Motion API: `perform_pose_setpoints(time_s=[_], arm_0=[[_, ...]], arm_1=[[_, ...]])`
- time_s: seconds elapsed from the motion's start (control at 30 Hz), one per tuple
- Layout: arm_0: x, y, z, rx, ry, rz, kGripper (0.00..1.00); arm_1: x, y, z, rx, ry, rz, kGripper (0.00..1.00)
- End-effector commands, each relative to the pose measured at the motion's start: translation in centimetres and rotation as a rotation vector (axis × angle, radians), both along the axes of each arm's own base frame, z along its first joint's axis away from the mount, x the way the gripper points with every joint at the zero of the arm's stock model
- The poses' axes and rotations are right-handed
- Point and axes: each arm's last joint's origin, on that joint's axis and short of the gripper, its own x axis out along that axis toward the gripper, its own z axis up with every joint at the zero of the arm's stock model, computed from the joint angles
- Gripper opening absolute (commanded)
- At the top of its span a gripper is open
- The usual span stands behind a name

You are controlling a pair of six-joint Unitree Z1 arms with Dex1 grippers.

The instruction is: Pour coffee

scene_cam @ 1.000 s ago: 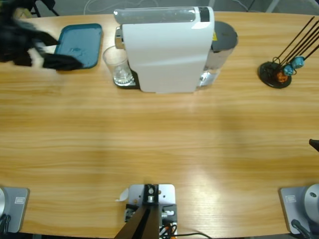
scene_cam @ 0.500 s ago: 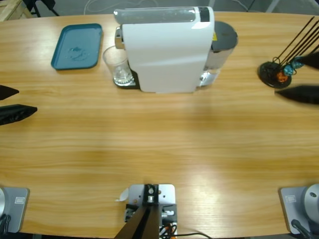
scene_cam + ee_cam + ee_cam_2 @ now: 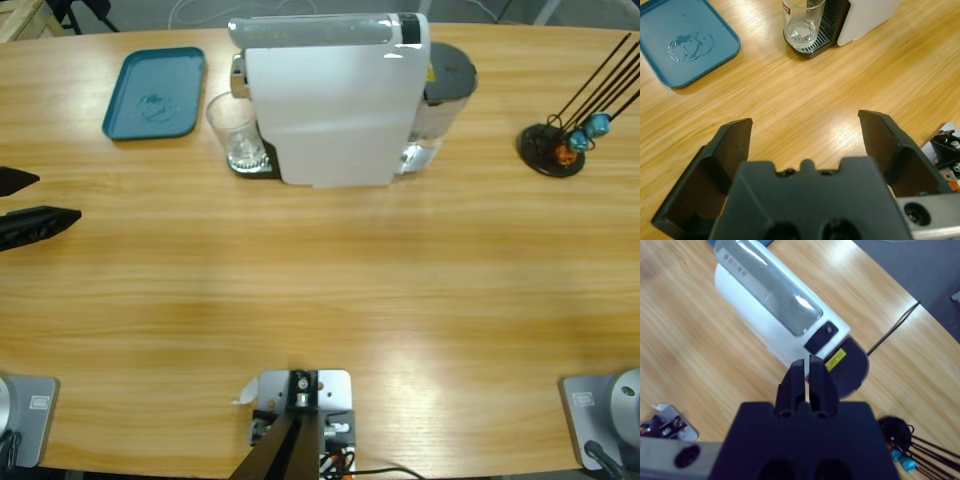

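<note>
A clear glass [image 3: 234, 132] [image 3: 801, 21] stands on the drip grate at the left end of the white coffee machine [image 3: 335, 100] [image 3: 867, 15] [image 3: 772, 315]. No pale brown coffee shows in it; its thick base looks clear. My left gripper [image 3: 58, 197] [image 3: 805, 120] hangs open at the table's left edge, well short of the glass and pointing towards it. My right gripper [image 3: 806, 362] is out of the high view. It is shut on nothing, high above the machine and looking down on it.
A teal tray [image 3: 155, 92] [image 3: 685, 40] with a wet ring on it lies left of the glass. A black pod stand [image 3: 552, 150] [image 3: 900, 437] with blue and orange pods and long wires sits at the far right. Bare wood fills the table's near half.
The left gripper came away from the tray to the table's left edge and has now settled there. A dark gripper at the right edge half a second ago has left the high view.
</note>
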Motion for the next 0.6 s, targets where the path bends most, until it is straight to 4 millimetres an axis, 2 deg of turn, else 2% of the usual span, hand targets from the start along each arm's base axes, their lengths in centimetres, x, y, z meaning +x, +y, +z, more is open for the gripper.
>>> perform_pose_setpoints(time_s=[0.03, 0.2, 0.47, 0.6], arm_0=[[0.0, 0.3, -1.1, 0.015, 0.025, 0.033, 0.913], [0.0, 0.2, -1.0, 0.014, 0.026, 0.03, 0.913], [0.0, 0.3, -1.1, 0.012, 0.027, 0.026, 0.913], [0.0, 0.2, -1.1, 0.012, 0.027, 0.026, 0.908]], arm_1=[[4.5, 2.8, -3.9, -0.102, 0.107, -0.013, 0.0], [4.8, 3.0, -4.5, -0.118, 0.124, -0.013, 0.0], [5.6, 3.2, -3.6, -0.153, 0.068, -0.034, 0.0], [6.3, 3.6, -3.8, -0.159, 0.075, -0.035, 0.0]])
